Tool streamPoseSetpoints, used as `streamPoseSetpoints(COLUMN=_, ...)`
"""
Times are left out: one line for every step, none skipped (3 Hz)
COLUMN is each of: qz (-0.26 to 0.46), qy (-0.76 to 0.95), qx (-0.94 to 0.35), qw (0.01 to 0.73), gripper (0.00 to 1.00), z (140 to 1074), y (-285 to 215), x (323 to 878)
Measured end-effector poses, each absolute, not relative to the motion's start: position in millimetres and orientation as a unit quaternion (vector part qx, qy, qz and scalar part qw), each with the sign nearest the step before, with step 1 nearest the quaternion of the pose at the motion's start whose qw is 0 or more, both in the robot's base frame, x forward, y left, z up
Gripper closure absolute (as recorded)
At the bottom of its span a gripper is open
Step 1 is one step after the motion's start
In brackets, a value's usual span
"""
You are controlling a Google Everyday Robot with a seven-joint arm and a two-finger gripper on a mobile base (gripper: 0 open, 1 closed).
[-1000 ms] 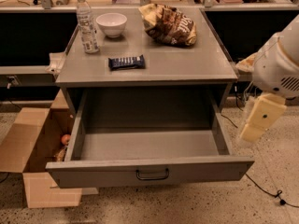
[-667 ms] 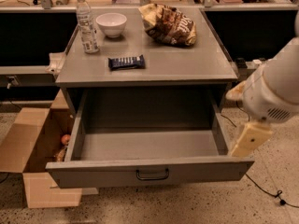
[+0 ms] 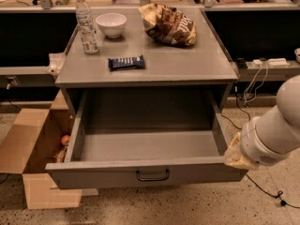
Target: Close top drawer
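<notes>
The pincer (image 3: 233,154) is seen at the lower right of the frame, set against the right front corner of the top drawer (image 3: 98,174). Whether it is wide or narrow cannot be told, since only its tan end is shown below the white arm (image 3: 276,130). The drawer is drawn fully out across the lower centre of the frame and is empty, with its black bail handle (image 3: 153,175) at the middle of the front panel.

A push given at this corner rather than near the handle is judged likely to skew the drawer, so that it could be jammed on its runners. The pincer could also be slid off the corner and trapped between the drawer front and the cabinet frame.

If the drawer is shut too hard, a jolt would be passed to the counter (image 3: 197,64). The upright water bottle (image 3: 86,25) at the upper left could then be toppled towards the white bowl (image 3: 111,24). The chocolate bar (image 3: 126,62) and snack bag (image 3: 168,24) are less exposed.

The floor cable (image 3: 267,193) near the arm could be snagged.
</notes>
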State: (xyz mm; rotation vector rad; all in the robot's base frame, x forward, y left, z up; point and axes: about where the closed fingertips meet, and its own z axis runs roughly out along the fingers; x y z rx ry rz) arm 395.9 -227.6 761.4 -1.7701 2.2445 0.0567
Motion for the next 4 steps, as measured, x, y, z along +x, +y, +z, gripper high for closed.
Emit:
streamPoseSetpoints(qz=0.02, qy=0.777, qx=-0.613, qw=0.143, gripper=0.88, z=757.8, y=-227.9, x=397.9)
streamPoseSetpoints(qz=0.02, qy=0.777, qx=-0.613, qw=0.143, gripper=1.0, z=757.9, y=-227.9, x=397.9)
streamPoseSetpoints(qz=0.02, qy=0.777, qx=-0.613, qw=0.143, gripper=1.0, z=757.9, y=-227.9, x=397.9)
streamPoseSetpoints(qz=0.017, qy=0.774, qx=-0.62, qw=0.128, gripper=1.0, z=728.1, y=-232.1, x=393.3)
